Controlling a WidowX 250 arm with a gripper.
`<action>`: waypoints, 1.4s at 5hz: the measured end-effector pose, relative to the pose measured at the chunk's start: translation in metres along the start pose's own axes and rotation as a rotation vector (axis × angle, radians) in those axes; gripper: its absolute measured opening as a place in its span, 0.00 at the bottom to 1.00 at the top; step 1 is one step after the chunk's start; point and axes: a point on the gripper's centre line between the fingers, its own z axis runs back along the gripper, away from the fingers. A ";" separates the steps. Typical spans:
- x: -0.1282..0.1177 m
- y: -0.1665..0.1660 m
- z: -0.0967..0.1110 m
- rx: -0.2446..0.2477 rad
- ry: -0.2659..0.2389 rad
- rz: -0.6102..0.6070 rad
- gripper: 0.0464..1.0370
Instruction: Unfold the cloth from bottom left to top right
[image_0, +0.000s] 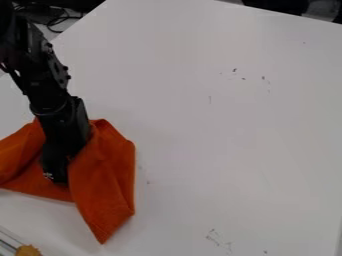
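Note:
The black gripper (59, 167) hangs down over the middle of the orange cloth (107, 172), at the lower left of the camera view, with the arm coming in from the upper left. Folds of cloth rise beside the gripper on its right, and one corner points down toward the bottom of the view. The cloth's left part runs to the view's left edge. Whether the gripper holds any fabric cannot be told, since its tips are dark against the folds.
The white table (227, 130) bears a few small dark marks. At the bottom left corner lie a yellowish-brown item (28, 250) and a clear-looking object with straight edges. Black cables (59, 20) are beyond the table's upper left edge.

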 end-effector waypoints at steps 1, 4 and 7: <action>0.011 0.012 -0.005 0.004 0.005 0.049 0.96; 0.048 0.044 -0.011 0.017 -0.030 0.408 0.96; 0.097 0.078 -0.013 0.026 -0.114 0.833 0.96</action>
